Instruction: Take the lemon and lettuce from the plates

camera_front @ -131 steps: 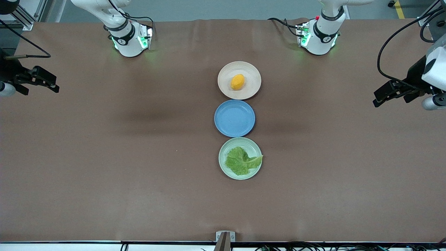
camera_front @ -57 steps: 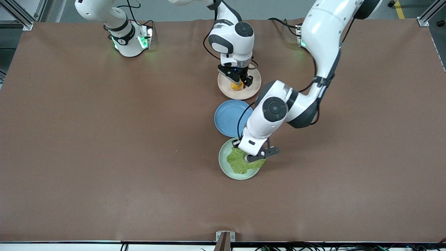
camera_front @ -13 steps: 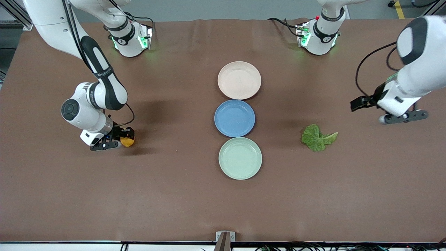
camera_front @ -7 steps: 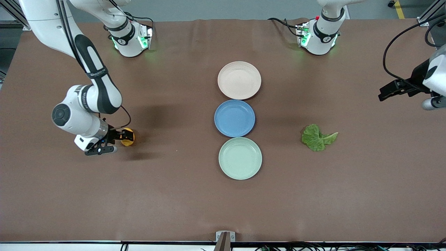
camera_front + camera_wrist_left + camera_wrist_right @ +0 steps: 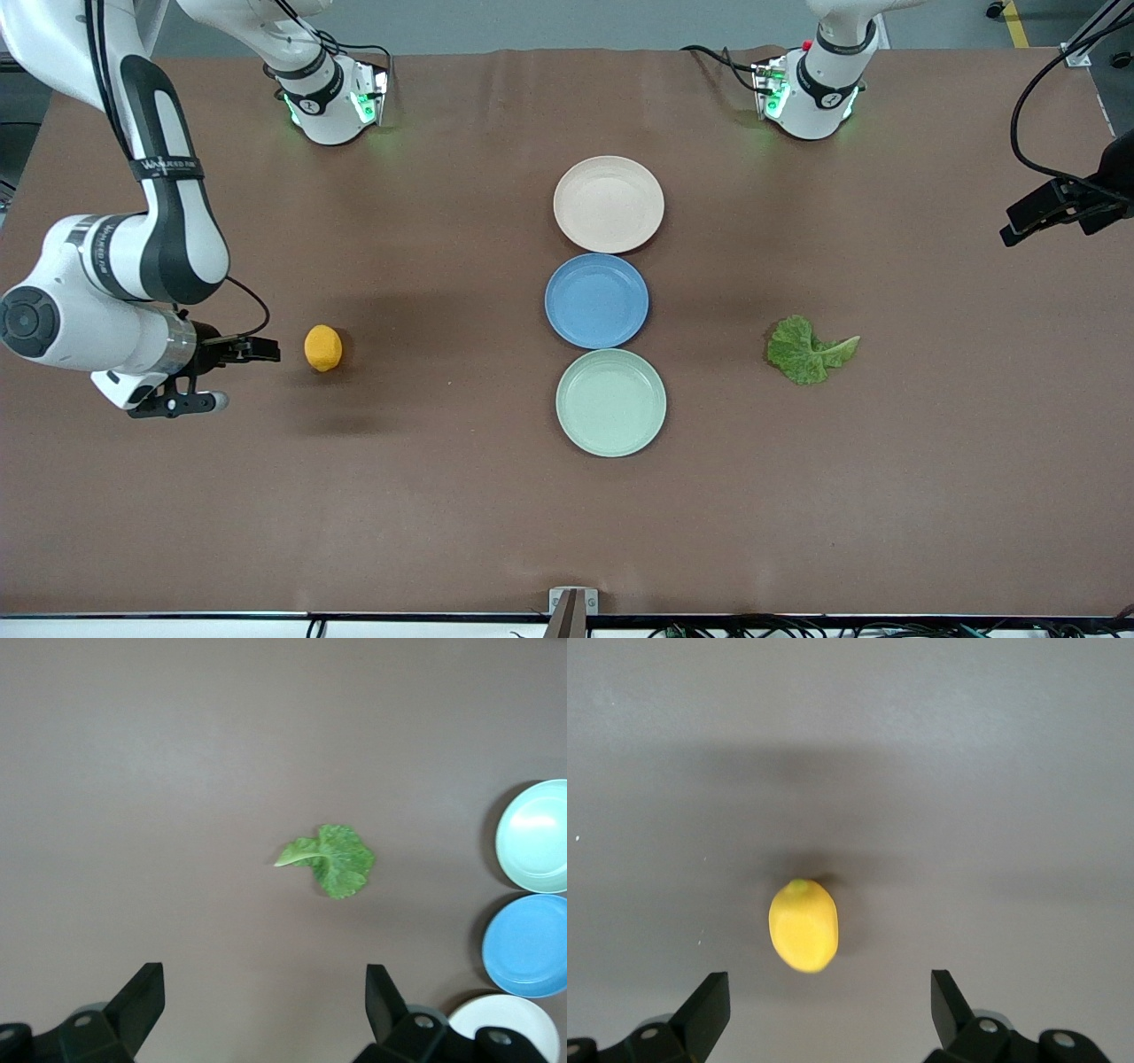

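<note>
Beige-pink plate (image 5: 609,203): sitting farthest from the front camera in a row of three at mid-table, holding nothing.
Blue plate (image 5: 596,300): sitting between the other two, holding nothing.
Mint green plate (image 5: 610,402): sitting nearest the front camera, holding nothing.
Table (image 5: 443,496): covered by a brown mat, with both arm bases glowing green along its robot edge and a small metal bracket (image 5: 572,601) showing at the edge nearest the camera.
Lemon (image 5: 322,347): lying on the bare mat toward the right arm's end of the table, well apart from the plates.
Right gripper (image 5: 221,377): hanging well above the lemon, fingers spread and holding nothing; not touching the fruit.
Lettuce (image 5: 808,349): lying flat on the mat toward the left arm's end, stem end pointing away from the plates.
Left gripper (image 5: 266,1010): hanging over the table's end, well apart from the leaf, fingers spread wide and holding nothing.
</note>
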### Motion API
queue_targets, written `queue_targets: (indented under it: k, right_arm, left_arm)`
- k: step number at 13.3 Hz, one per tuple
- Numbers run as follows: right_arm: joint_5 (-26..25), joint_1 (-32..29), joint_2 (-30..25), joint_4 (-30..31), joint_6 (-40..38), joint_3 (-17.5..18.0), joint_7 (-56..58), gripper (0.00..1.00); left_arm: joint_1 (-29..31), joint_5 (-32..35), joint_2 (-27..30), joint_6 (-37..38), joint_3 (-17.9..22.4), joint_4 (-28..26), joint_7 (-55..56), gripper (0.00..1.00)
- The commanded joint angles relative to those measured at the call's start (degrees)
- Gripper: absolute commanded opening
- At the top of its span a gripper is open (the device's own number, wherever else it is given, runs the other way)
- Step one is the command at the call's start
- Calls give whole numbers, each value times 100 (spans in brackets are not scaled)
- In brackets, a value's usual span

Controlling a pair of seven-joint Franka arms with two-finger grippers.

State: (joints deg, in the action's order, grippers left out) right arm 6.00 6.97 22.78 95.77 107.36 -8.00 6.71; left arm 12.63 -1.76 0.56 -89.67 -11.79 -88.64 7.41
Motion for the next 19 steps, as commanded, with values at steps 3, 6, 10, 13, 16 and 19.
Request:
queue_targets:
  k: [3, 6, 10, 13, 16, 19]
  right_arm:
    - [-458, -64, -212, -872, -1381, 27, -188, 100]
    - [-521, -222, -212, -1612, -2192, 27, -161, 100]
    - [-529, -477, -151, -1842, -2264, 36, -144, 100]
    - [-486, -617, -151, -2034, -2255, 36, -152, 100]
    - [-416, -601, -177, -2053, -2281, 53, -214, 100]
    - [-450, -574, -256, -2000, -2272, 53, -161, 100]
  left_arm:
    - [38, -149, -118, 142, -68, 233, -90, 100]
    - [47, -114, -135, 142, -51, 234, -90, 100]
    - [3, -114, -135, 142, -34, 234, -99, 100]
    - [-6, -122, -153, 142, -34, 234, -108, 100]
    - [-364, -114, -153, 142, 228, 234, -81, 100]
    - [-1087, -114, -135, 142, 1003, 234, -99, 100]
